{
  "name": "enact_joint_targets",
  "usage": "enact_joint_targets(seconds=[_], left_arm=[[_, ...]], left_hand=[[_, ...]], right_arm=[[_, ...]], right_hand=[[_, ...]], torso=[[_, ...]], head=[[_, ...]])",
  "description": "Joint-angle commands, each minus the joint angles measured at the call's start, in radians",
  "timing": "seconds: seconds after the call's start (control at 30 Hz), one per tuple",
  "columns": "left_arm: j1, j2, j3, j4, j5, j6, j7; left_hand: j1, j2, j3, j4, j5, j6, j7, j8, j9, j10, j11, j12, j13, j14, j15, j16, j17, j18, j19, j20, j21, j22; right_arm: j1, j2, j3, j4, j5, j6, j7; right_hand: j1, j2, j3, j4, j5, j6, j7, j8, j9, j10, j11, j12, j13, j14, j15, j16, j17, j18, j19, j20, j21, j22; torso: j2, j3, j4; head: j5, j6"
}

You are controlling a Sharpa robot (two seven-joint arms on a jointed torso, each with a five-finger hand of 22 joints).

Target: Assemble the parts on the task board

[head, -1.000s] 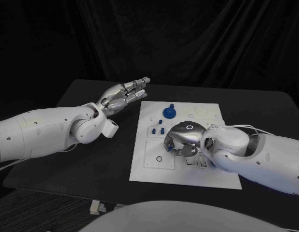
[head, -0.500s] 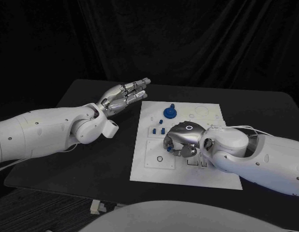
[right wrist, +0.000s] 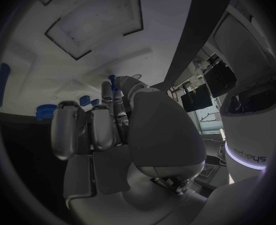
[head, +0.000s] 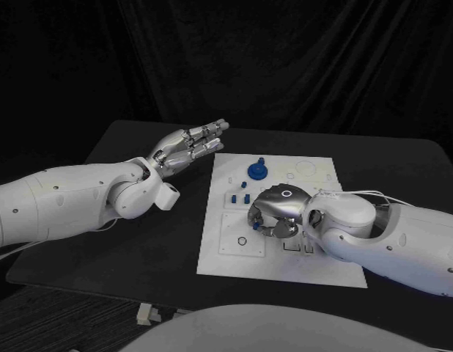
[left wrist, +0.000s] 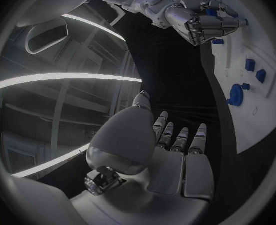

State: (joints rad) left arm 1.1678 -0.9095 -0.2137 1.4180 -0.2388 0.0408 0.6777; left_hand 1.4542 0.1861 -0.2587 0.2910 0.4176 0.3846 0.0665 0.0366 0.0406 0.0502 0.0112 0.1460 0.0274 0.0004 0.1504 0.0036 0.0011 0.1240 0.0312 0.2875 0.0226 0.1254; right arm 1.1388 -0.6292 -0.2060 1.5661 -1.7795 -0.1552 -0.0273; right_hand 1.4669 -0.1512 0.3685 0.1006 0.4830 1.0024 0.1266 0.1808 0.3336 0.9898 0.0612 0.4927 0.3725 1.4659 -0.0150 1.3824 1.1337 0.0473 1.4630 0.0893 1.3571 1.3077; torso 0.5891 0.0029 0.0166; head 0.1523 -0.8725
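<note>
Nearest you, your right hand sits low over the middle of the task board, fingers curled in around a small blue part pinched at their tips; how it's seated is hidden. Beyond it, small blue parts stand in the board, with a round blue knob near the far edge. Your left hand hovers beside the board's far left corner, fingers straight, holding nothing. The writing "sharpa" is readable on your arm.
</note>
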Motion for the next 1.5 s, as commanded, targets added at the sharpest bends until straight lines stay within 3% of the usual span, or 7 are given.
enact_joint_targets(seconds=[0.03,0.6,1.0,1.1,1.23,1.33,1.5], left_arm=[[-0.002,0.001,0.001,0.002,0.009,0.015,0.043],[-0.005,0.002,0.001,-0.001,0.009,0.026,0.028],[-0.009,0.008,0.001,-0.005,0.009,0.034,0.020],[-0.009,0.009,0.001,-0.005,0.009,0.034,0.019],[-0.009,0.008,0.001,-0.005,0.009,0.033,0.018],[-0.010,0.008,0.001,-0.005,0.009,0.032,0.018],[-0.010,0.008,0.001,-0.005,0.009,0.032,0.016]], left_hand=[[0.007,0.005,0.006,0.000,0.006,0.007,-0.003,0.007,0.002,0.001,0.006,-0.003,-0.002,0.000,0.005,-0.004,-0.001,0.012,-0.001,0.007,-0.002,0.001],[0.009,0.010,0.008,0.000,0.011,0.029,0.004,0.009,0.003,0.002,0.013,0.000,-0.001,0.000,0.012,-0.004,-0.001,0.011,0.000,0.007,-0.001,0.002],[0.015,0.011,0.010,-0.002,0.016,0.045,0.009,0.011,0.005,0.003,0.019,0.003,-0.001,0.000,0.017,-0.004,-0.001,0.009,0.001,0.008,-0.001,0.003],[0.015,0.011,0.010,-0.002,0.017,0.045,0.009,0.011,0.005,0.003,0.019,0.003,-0.001,0.000,0.017,-0.004,-0.001,0.009,0.001,0.008,-0.001,0.004],[0.017,0.011,0.011,-0.003,0.019,0.046,0.010,0.011,0.005,0.003,0.020,0.003,-0.001,0.000,0.017,-0.004,-0.001,0.008,0.001,0.008,-0.001,0.003],[0.019,0.011,0.011,-0.003,0.021,0.048,0.011,0.011,0.005,0.003,0.021,0.004,-0.001,0.000,0.018,-0.004,-0.001,0.008,0.002,0.008,-0.001,0.003],[0.021,0.011,0.012,-0.003,0.024,0.051,0.012,0.011,0.005,0.003,0.022,0.004,-0.001,0.000,0.018,-0.004,-0.001,0.007,0.002,0.008,-0.001,0.003]], right_arm=[[-0.003,0.001,0.000,-0.001,-0.008,-0.007,-0.012],[-0.015,0.004,0.000,-0.009,-0.008,0.017,-0.017],[-0.018,0.003,0.000,-0.011,-0.008,0.033,-0.029],[-0.018,0.003,0.000,-0.012,-0.008,0.033,-0.032],[-0.018,0.004,0.000,-0.013,-0.008,0.029,-0.036],[-0.018,0.004,0.000,-0.014,-0.009,0.024,-0.041],[-0.018,0.003,0.000,-0.016,-0.009,0.012,-0.049]], right_hand=[[0.003,0.012,0.000,-0.006,-0.007,-0.004,0.000,-0.003,0.001,0.002,-0.006,0.000,-0.001,-0.002,-0.004,-0.006,-0.002,0.007,0.007,-0.001,-0.003,0.191],[-0.001,0.014,0.000,-0.012,-0.040,-0.016,-0.003,-0.010,0.004,-0.001,-0.009,0.000,-0.002,-0.009,-0.007,-0.015,-0.018,0.010,-0.001,-0.004,-0.017,0.186],[-0.013,0.015,-0.003,-0.012,-0.106,-0.046,-0.012,-0.026,0.006,-0.008,-0.010,-0.003,-0.008,-0.019,-0.008,-0.027,-0.042,0.014,-0.010,-0.005,-0.039,0.180],[-0.017,0.011,0.001,-0.010,-0.115,-0.104,-0.019,-0.058,-0.007,-0.011,-0.009,-0.005,-0.012,-0.021,-0.007,-0.030,-0.047,0.015,-0.012,-0.004,-0.044,0.179],[-0.021,0.004,0.009,-0.007,-0.125,-0.218,-0.055,-0.116,-0.043,-0.012,-0.008,-0.006,-0.016,-0.027,-0.006,-0.037,-0.062,0.017,-0.017,-0.004,-0.057,0.176],[-0.023,0.002,0.009,-0.003,-0.131,-0.295,-0.079,-0.119,-0.074,-0.013,-0.007,-0.007,-0.019,-0.030,-0.005,-0.041,-0.071,0.019,-0.020,-0.003,-0.067,0.173],[-0.025,0.003,0.008,-0.001,-0.137,-0.324,-0.085,-0.118,-0.091,-0.011,-0.008,-0.007,-0.021,-0.032,-0.005,-0.043,-0.075,0.020,-0.022,-0.003,-0.073,0.172]], torso=[[0.000,0.0000,0.0001],[0.000,0.0001,0.0000],[0.000,0.0003,0.0001],[0.000,0.0003,-0.0004],[0.000,0.0003,-0.0002],[0.000,0.0004,-0.0002],[0.000,0.0003,0.0000]], head=[[-0.001,0.000],[0.001,0.000],[0.000,0.000],[-0.001,0.000],[-0.003,0.000],[-0.004,0.000],[-0.005,0.000]])
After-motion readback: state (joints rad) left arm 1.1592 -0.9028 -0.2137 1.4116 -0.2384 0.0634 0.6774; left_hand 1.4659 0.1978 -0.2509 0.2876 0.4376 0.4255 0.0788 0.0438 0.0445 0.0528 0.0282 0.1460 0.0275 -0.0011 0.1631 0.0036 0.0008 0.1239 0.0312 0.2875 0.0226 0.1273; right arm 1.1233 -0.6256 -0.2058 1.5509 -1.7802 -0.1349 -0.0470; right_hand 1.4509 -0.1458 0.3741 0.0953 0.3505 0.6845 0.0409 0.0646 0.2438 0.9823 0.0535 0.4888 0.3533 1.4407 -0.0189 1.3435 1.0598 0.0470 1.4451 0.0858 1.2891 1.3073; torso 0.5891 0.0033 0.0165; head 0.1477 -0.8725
